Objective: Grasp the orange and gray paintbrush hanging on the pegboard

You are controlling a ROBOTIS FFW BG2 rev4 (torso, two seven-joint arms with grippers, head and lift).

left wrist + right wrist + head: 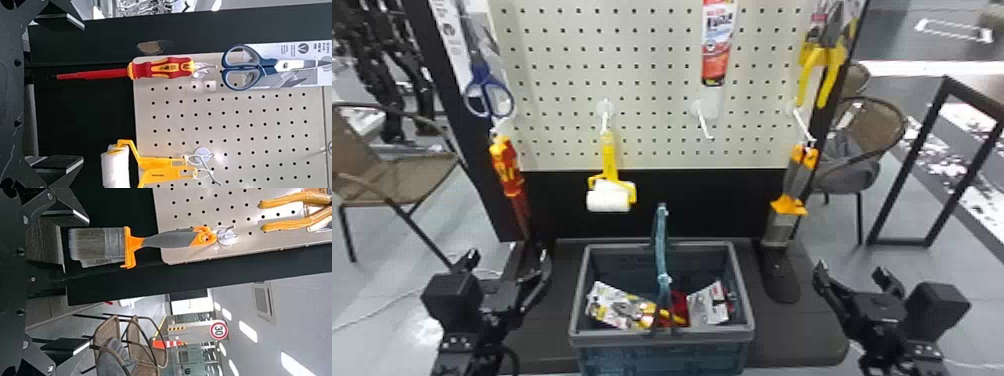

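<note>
While the orange and gray paintbrush [797,181] is hung on a white hook [803,125] at the head view's right, the right gripper [851,274] is spread open lower right, the left gripper [509,260] likewise lower left.

Two roller handles [156,161]; one each: screwdriver [160,68], scissors [269,65], tube [717,50], basket [707,337].

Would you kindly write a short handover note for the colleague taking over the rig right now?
Left gripper: open, empty, to the left of the basket.
Right gripper: open, empty, to the right of the basket.
Paintbrush: hanging bristles down from a white hook near the right edge of the pegboard.
Done: no grasp yet.
Left to do: grasp the paintbrush, probably with the right gripper, which looks nearer.
</note>
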